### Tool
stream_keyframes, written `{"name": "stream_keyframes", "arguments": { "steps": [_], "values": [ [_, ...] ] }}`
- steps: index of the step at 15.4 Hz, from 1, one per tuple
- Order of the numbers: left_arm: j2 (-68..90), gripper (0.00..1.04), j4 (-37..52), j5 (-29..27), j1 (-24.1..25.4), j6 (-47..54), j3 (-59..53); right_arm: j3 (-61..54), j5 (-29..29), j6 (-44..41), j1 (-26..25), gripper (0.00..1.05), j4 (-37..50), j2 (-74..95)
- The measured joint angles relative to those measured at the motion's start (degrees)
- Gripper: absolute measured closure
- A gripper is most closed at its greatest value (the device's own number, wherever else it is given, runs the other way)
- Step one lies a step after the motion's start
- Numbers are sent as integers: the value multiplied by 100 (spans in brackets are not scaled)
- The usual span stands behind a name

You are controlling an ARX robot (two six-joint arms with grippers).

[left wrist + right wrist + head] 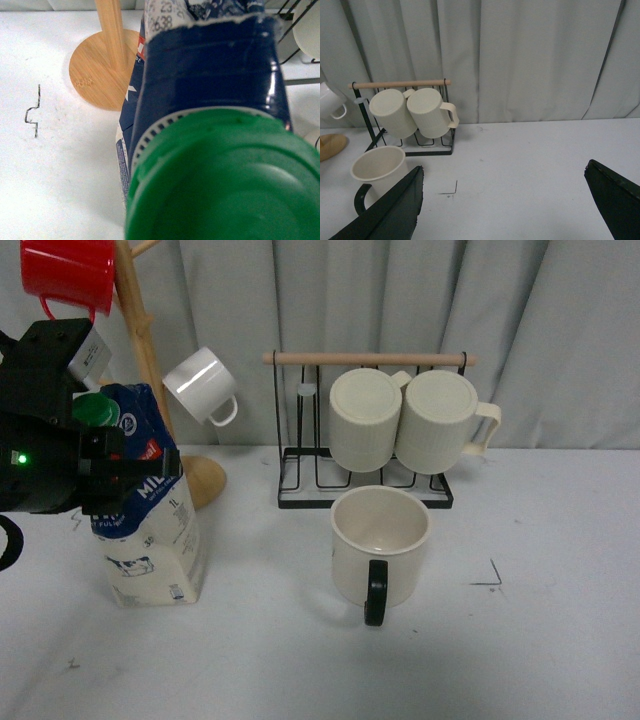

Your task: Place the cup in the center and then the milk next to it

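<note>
The cream cup (380, 540) stands upright inside the marked center (280, 640), its black handle turned towards me; its face is not visible. It also shows in the right wrist view (377, 167). The milk (150, 530) is upright at the left, its base at table level. My left gripper (100, 455) is shut on its blue top beside the green cap (95, 410). In the left wrist view the cap (225, 180) and the carton top (210, 70) fill the picture and hide the fingers. My right gripper (505, 200) is open and empty above the table, right of the cup.
A black wire rack (300, 495) holding two ribbed cream mugs (410, 420) stands behind the cup. A wooden mug tree (200, 480) with a small white mug (200, 385) and a red mug (70, 275) stands behind the milk. Black corner marks (490, 575) lie on the white table.
</note>
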Motion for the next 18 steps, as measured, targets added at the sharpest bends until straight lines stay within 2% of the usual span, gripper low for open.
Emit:
{"name": "stream_keyframes", "arguments": {
  "steps": [3, 7, 18],
  "values": [
    [-98, 103, -205, -85, -195, 37, 52, 0, 0, 0, 0, 6, 0, 0],
    [-103, 103, -227, -184, -732, 4, 256, 0, 0, 0, 0, 6, -2, 0],
    [608, 103, 678, -708, -1493, -378, 492, 0, 0, 0, 0, 6, 0, 0]
  ]
}}
